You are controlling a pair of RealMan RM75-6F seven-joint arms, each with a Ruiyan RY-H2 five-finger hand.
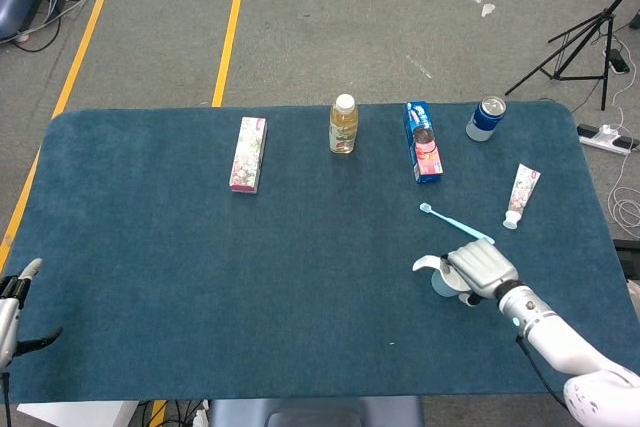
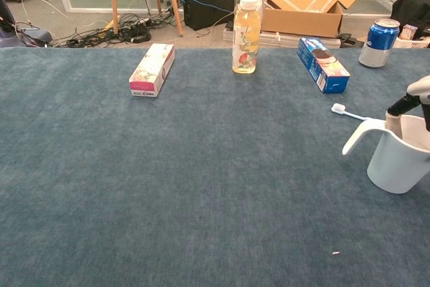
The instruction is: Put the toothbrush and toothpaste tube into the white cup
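Right hand (image 1: 482,267) over smooth white cup (image 2: 400,159) (curved handle), napped blue cloth (image 1: 200,267).

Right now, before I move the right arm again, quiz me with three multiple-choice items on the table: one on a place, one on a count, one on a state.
1. Where does the light-blue plastic toothbrush lie?
A. inside the white handled cup
B. on the cloth between the cup and the blue snack box
C. beside the flowered carton

2. How many task items are in the white handled cup?
A. none
B. one
C. two

3. What is the right hand doing?
A. holding the toothpaste tube
B. hanging apart from everything
C. at the cup's rim, over the cup

Answers:
1 B, the brush lies flat on the blue tablecloth, short of the blue snack box.
2 A, brush and white toothpaste tube both lie on the cloth.
3 C, both views show it on the cup.
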